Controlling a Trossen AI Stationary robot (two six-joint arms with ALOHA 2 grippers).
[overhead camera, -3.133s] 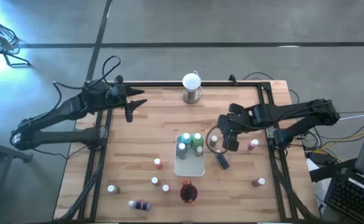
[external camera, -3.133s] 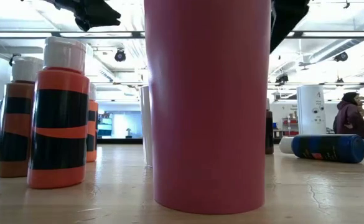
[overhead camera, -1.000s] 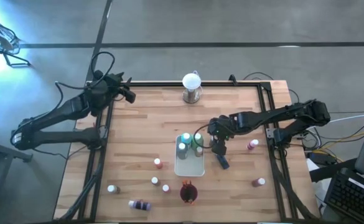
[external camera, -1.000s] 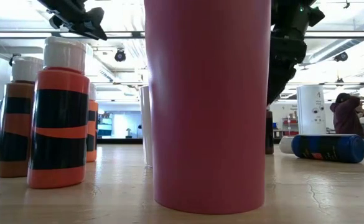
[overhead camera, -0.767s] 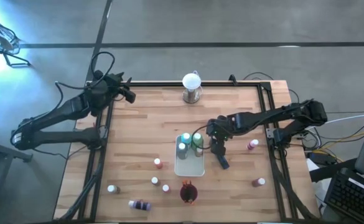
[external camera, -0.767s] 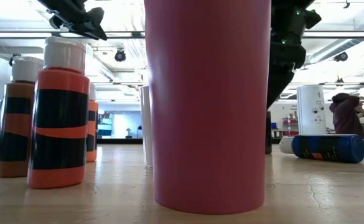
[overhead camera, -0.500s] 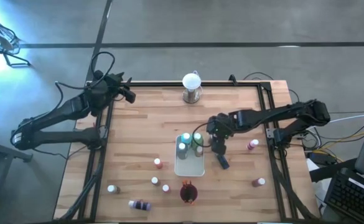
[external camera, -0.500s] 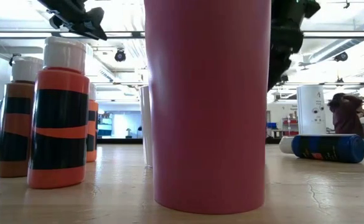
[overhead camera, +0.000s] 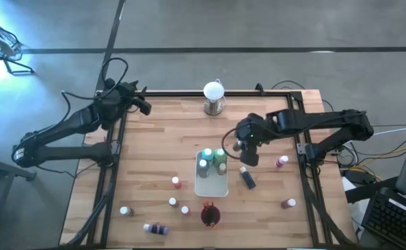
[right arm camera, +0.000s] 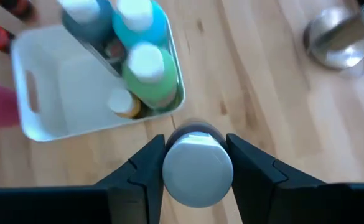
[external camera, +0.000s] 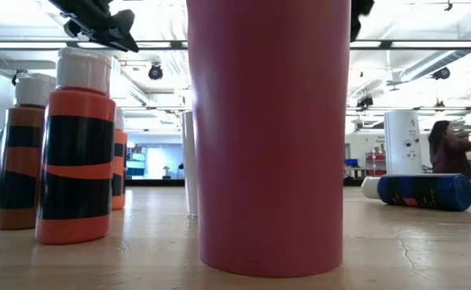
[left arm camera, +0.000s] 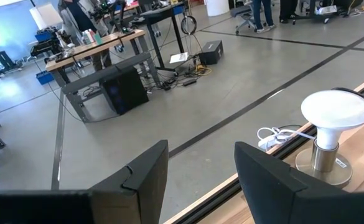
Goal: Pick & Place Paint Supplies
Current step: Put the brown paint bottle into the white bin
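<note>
My right gripper (overhead camera: 243,149) hangs above the table just right of the white tray (overhead camera: 212,190) and is shut on a white-capped dark paint bottle (right arm camera: 197,163). Several bottles stand in the tray's far end: teal (right arm camera: 138,18), green (right arm camera: 149,71) and a small orange one (right arm camera: 122,102). A dark blue bottle (overhead camera: 247,179) lies on its side near the tray. My left gripper (overhead camera: 144,106) waits open at the table's far left corner, its fingers (left arm camera: 147,177) holding nothing. No brushes can be made out. My right gripper pinches the bottle's white cap (right arm camera: 197,149) between its two fingers (right arm camera: 145,168), one on each opposite side. The fingers slant steeply down from above. The bottle hangs upright below them, clear of the table; the cap hides most of its body.
Loose bottles stand on the table: orange ones (external camera: 74,145) at near left, a purple one (overhead camera: 155,228) lying down, pink ones (overhead camera: 282,161) at right. A dark red cup (external camera: 267,137) stands near the tray, a white globe lamp (overhead camera: 214,96) at the far edge.
My right gripper has risen from the table beside the tray with the dark bottle, drifting a little toward the far right. The bottle, which stood on the table right of the tray, is now lifted clear. The left arm has drawn back toward the far left corner.
</note>
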